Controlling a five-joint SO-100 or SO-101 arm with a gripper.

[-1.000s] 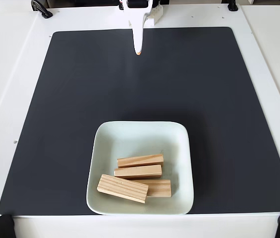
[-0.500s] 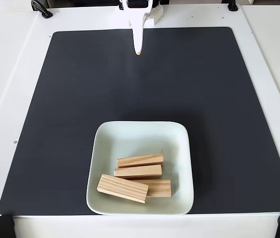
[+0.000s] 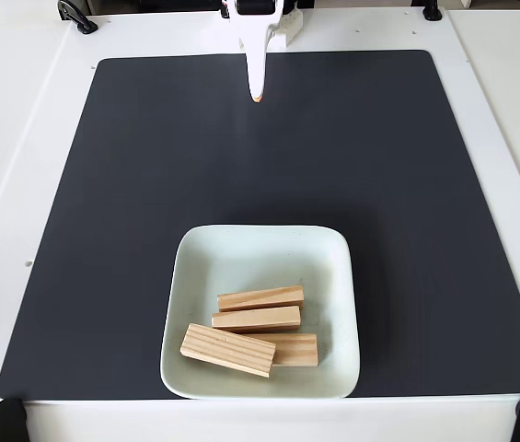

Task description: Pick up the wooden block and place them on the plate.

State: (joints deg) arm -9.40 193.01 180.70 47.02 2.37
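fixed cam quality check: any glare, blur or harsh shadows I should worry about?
Fixed view: sharp throughout, with grain lines readable on the wooden blocks; lighting bright and even, the white table near overexposed; the black mat is matte with no glare; soft shading only inside the plate rim; the gripper tip is crisp, with no motion blur.

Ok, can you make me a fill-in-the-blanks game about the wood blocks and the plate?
1. The number of wooden blocks lying on the plate is ____.
2. The plate sits on a mat whose colour is ____.
3. The gripper hangs over the far edge of the mat, holding ____.
4. The front-left block lies partly on top of another ____.

Missing words: four; black; nothing; block
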